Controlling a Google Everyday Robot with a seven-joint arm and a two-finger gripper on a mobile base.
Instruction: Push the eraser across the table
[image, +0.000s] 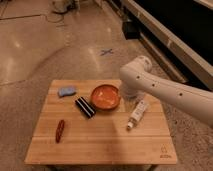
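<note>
The eraser (85, 107), a small black block with a pale stripe, lies on the light-wood table (100, 145) left of centre, just left of an orange bowl (105, 96). My white arm reaches in from the right. Its gripper end (129, 93) hangs over the back right of the table, right beside the bowl's right rim. It is about a bowl's width to the right of the eraser, with the bowl between them.
A pale blue lumpy pad (66, 91) lies at the back left. A red stick (60, 130) lies at the front left. A white tube (138, 114) lies right of the bowl. A dark logo (163, 152) marks the front right corner. Shiny floor surrounds the table.
</note>
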